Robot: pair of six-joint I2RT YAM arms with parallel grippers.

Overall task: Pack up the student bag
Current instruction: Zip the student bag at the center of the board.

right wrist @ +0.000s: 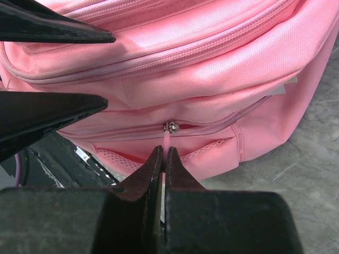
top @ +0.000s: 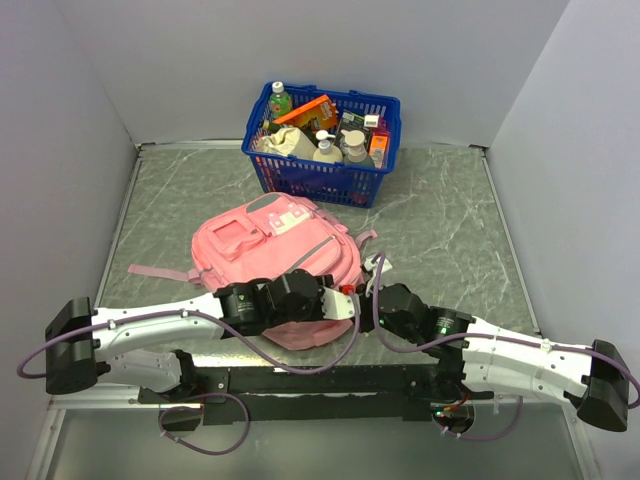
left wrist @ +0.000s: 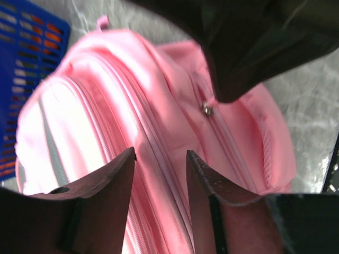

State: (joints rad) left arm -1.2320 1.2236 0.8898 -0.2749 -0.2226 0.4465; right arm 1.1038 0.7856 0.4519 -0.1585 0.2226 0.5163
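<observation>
The student bag (top: 270,240) lies flat on the tabletop (top: 450,230), just beyond my two wrists and about midway across. It is soft pink woven cloth, puffy, with rounded corners. Raised zip lines curve along its seams, and there is grey trim on the front pocket. One pink strap (top: 160,272) trails from its left side across the grey, stone-veined surface.

My right jaws are pressed together on the zip pull (right wrist: 167,142). It is a thin pink tab hanging from a small metal slider (right wrist: 170,126) on the side wall of the bag that faces my right arm. Below that zip runs a band of pink mesh (right wrist: 212,151).

My left jaws stand apart, gripping nothing, poised over the bag's top face. Through the gap between them I see a padded zip seam running away from me. My two wrists nearly meet over the bag's near edge, so that corner is tight.

At the far edge stands a blue plastic basket (top: 320,180) with latticed walls, crowded with bottles (top: 327,150) and boxes. The bag reaches right up to it. To the right of the bag, open surface runs to the plain grey wall panel (top: 560,120). To the left there is open surface as well, crossed only by the strap.
</observation>
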